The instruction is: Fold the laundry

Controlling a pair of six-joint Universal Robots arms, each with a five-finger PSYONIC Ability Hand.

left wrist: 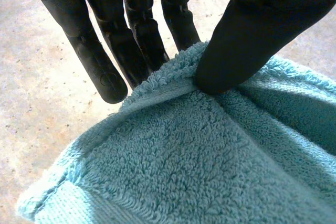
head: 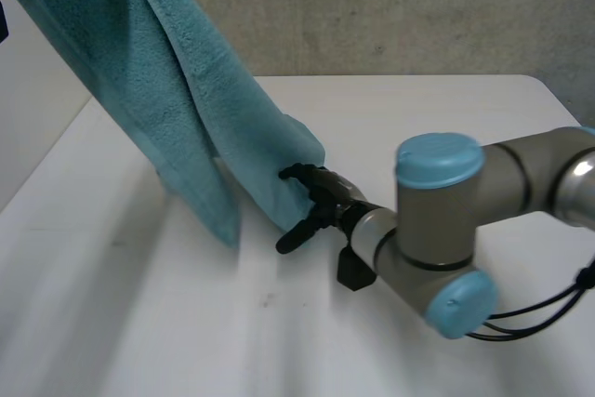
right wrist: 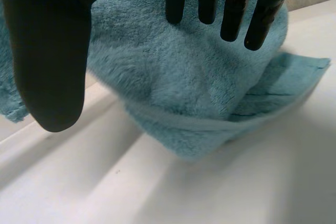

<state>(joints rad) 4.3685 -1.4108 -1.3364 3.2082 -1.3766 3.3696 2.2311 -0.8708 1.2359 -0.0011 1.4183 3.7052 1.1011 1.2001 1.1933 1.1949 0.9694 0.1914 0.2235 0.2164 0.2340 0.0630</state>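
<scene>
we are noting the left hand [left wrist: 262, 30] pinching the teal towel [head: 195, 109] at an edge, thumb against fingers; it is hanging to the table [head: 418, 109], lower end meeting the right hand [head: 323, 200], fingers straight, empty.

Thick, looped terry pile all over the teal terry-cloth towel [head: 191, 118], matt and fuzzy, with a flatter, tighter woven band along its hem. Close up from the left wrist, tiny nubby loops, dry and soft-looking. Smooth black plastic-like shell on the left hand [left wrist: 252, 30], with a faint satin sheen. Same dark, smooth finish on the right hand [right wrist: 47, 51], mostly matt. Smooth white table top [head: 437, 109], matt, with a few small dark specks. Satin grey metal-looking arm joints [head: 530, 174], capped in semi-glossy light-blue plastic caps [head: 439, 160]. Rough, speckled beige concrete-like wall [head: 390, 6] behind.
</scene>
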